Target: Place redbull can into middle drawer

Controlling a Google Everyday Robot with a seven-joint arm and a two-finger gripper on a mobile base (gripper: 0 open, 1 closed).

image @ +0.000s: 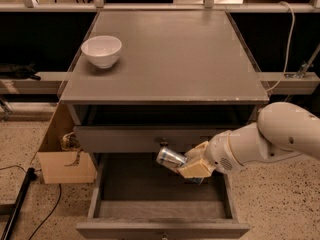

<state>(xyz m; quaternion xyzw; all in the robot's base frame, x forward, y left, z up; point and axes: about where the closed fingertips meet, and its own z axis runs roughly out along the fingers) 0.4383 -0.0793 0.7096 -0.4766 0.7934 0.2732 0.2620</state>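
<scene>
Camera view looks down at a grey cabinet whose flat counter (pixel 175 59) fills the upper middle of the scene. A white bowl (pixel 101 50) sits upright near the middle of the counter's left edge, well apart from everything else.

Below the counter, the upper drawer (pixel 125 139) shows only its flat grey front with a small knob (pixel 163 143) at its centre. Beneath it the middle drawer (pixel 135 186) is pulled out toward the camera, showing a deep rectangular box with a bare grey floor and side walls.

The white arm (pixel 280 139) reaches in from the right edge and ends in the claw (pixel 189 165), which hangs over the open middle drawer, just in front of the upper drawer's face and a little right of the knob. Its tan fingers (pixel 196 170) are closed around the redbull can (pixel 171 157), gripping it at one end. The can lies tilted, nearly on its side, with its free silver end pointing left and slightly up, toward the knob. It is above the drawer's floor, in the back half of the box, and does not appear to touch the floor or the walls.

To the left of the cabinet, an open cardboard box (pixel 65 166) rests on the speckled floor (pixel 280 209), and a dark cable (pixel 45 219) runs across the floor near it. A pale cord (pixel 289 39) hangs at the right of the counter.
</scene>
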